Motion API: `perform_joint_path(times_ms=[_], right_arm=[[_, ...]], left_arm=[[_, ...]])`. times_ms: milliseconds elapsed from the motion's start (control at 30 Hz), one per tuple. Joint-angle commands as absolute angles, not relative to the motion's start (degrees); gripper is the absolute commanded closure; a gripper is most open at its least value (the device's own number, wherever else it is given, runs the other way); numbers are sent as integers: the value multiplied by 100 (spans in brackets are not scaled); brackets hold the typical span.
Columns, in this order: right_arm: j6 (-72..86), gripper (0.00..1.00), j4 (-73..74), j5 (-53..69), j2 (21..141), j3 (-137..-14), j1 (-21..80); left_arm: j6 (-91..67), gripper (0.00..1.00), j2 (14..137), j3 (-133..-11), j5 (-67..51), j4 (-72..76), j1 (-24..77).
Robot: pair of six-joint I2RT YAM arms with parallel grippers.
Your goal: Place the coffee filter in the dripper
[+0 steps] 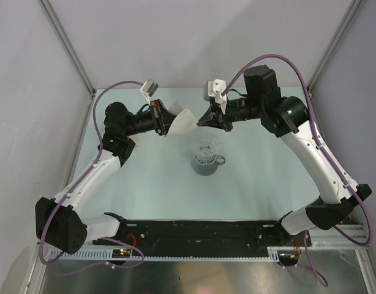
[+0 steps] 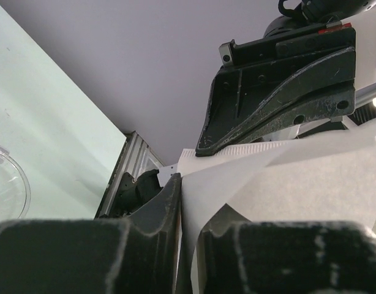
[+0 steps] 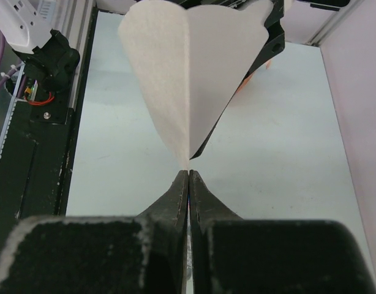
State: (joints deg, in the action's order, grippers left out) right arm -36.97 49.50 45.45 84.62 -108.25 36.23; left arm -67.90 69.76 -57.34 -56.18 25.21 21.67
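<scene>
White coffee filter (image 1: 185,120) fanned open in mid-air, left gripper (image 1: 171,127) pinching one edge, right gripper (image 1: 202,120) clamped on its opposite tip, clear dripper (image 1: 207,157) at its 5 o'clock.

— What sort of place is this?
— A robotics lab cell. Plain grey panels (image 1: 194,37) in aluminium posts (image 1: 67,46), a pale worktop (image 1: 151,190), two arms (image 1: 96,174) bolted to a black rail (image 1: 200,231) at the near edge, purple cables (image 1: 270,57).
</scene>
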Motion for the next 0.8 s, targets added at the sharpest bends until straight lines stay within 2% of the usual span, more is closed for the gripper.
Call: perform_joint_path(times_ms=[0, 200, 233, 300, 333, 400, 600, 767], right_arm=[[-3822, 100, 4944, 4564, 8473, -10991, 3686], [-3888, 100, 5049, 4549, 8359, -10845, 3611], [-3851, 93, 5064, 4525, 8359, -10841, 3607], [-3661, 62, 5063, 4480, 8358, -10862, 3574], [-3509, 51, 5041, 4472, 8354, -10876, 3536], [-2993, 37, 4815, 4434, 8331, -10899, 3387], [-689, 25, 3807, 4295, 8038, -10695, 2662], [307, 14, 2897, 3564, 7524, -10334, 2373]], left_arm=[[-6684, 85, 6994, -5972, -5655, 2699, 2235], [-6716, 99, 6857, -5834, -5346, 2699, 2116], [-6684, 99, 6838, -5848, -5283, 2703, 2112], [-6569, 100, 6827, -5945, -5164, 2636, 2097], [-6475, 100, 6811, -6031, -5069, 2504, 2094], [-6088, 100, 6752, -6201, -4829, 2105, 2079], [-3547, 100, 6625, -7164, -3457, -397, 2215], [-1685, 100, 6695, -7885, -1813, -1686, 2712]])
